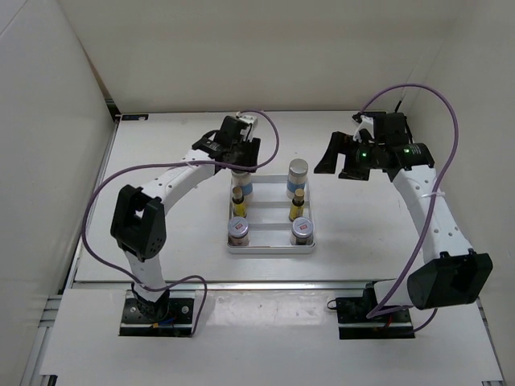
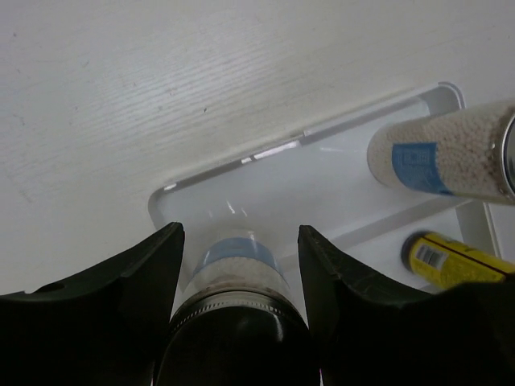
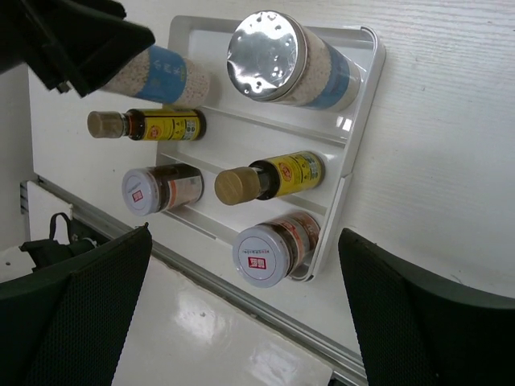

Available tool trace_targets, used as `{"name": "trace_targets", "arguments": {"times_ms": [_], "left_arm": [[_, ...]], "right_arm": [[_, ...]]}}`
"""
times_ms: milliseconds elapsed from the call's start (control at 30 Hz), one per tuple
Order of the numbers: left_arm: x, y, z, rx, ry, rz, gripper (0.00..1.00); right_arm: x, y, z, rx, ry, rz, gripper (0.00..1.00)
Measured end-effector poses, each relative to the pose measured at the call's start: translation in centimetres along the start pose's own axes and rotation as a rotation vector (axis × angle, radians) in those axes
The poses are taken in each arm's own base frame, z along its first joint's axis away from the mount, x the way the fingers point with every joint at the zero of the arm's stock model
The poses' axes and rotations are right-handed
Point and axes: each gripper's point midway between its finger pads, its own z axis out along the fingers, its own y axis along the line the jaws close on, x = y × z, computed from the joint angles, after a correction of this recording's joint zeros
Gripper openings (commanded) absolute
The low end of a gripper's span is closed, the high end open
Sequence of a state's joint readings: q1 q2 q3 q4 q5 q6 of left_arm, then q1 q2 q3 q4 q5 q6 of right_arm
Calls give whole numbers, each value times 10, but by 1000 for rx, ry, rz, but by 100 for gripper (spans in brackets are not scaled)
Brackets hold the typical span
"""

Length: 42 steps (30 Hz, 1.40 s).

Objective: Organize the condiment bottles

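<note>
Bottles (image 1: 297, 201), all six, stand paired in three rows in the tray (image 1: 269, 250), so little looks left to do. Left gripper (image 2: 240, 237) clasps the far-left white bottle (image 2: 237, 269), seemingly seating it; right gripper (image 1: 342, 165) hangs wide open beside the tray.

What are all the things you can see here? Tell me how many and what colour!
white bottles: two, blue labels, silver caps, tray's back row
slim bottles: two, yellow labels, tray's middle row
squat jars: two, brownish, silver lids, tray's front row
tray: one, white, mid-table
table: one, white, under everything
cables: two, purple, along the arms
left gripper: one, black, closed on the left white bottle
right gripper: one, black, open, right of the tray
</note>
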State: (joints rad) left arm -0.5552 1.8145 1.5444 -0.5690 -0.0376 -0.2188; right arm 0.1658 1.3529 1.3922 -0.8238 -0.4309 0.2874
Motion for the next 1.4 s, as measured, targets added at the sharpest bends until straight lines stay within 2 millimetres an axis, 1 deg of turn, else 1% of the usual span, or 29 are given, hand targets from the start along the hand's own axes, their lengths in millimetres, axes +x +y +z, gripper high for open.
{"name": "trace_targets", "arguments": {"times_ms": [67,167,267,333,433,500,533,567,633,700,800,867,933,1000,1067,1133,1167,1200,1233,1300,1333,1367,1400], "left_arm": [[-5,1,8,-9,-27,-4,14],[-8,4,15,-25,-45,-6,16],[-4,7,28,-43,-43,-5,20],[3,9,36,-55,-23,-3,21],[-1,9,40,-60,-39,-3,25],[-1,10,40,-64,-43,-3,38],[-1,11,40,-68,-41,-3,50],[0,11,39,-73,-40,-2,99],[-1,13,38,-88,-38,0,100],[-5,15,36,-100,-46,0,100],[-17,17,30,-122,-71,10,100],[-27,19,20,-142,-93,21,100],[-44,20,2,-156,-135,33,100],[-65,21,-27,-165,-202,44,100],[-92,23,-71,-179,-305,47,100],[-115,28,-127,-192,-432,36,100],[-121,33,-155,-198,-500,29,100],[-123,39,-184,-209,-573,17,100],[-120,46,-208,-224,-627,4,100],[-101,65,-241,-264,-703,-22,100],[-85,76,-252,-289,-720,-35,100],[-68,86,-255,-315,-723,-43,100],[-51,94,-255,-340,-717,-47,100]], "right_arm": [[1,1,-4,1,-6,-6,100],[2,2,-9,7,-12,-12,100],[5,2,-12,12,-8,-12,100],[7,1,-12,18,-1,-8,100],[8,0,-12,24,2,-6,100],[8,-1,-13,29,0,-6,100],[8,-1,-13,31,0,-6,100],[7,-1,-13,33,-1,-7,100],[7,-1,-14,34,-6,-9,100],[7,0,-17,34,-12,-12,100],[7,1,-20,39,-25,-17,100],[7,-1,-22,57,-32,-17,100],[7,-5,-23,77,-34,-15,100],[8,-8,-23,95,-32,-12,100],[8,-9,-23,104,-32,-11,100],[9,-9,-23,102,-29,-12,100],[10,-9,-23,96,-29,-17,100],[12,-8,-23,83,-32,-27,100],[16,-8,-22,74,-37,-36,100],[29,-9,-26,69,-36,-43,100],[31,-9,-28,69,-42,-48,100],[32,-8,-32,69,-55,-54,100],[30,-6,-35,69,-71,-62,100]]}}
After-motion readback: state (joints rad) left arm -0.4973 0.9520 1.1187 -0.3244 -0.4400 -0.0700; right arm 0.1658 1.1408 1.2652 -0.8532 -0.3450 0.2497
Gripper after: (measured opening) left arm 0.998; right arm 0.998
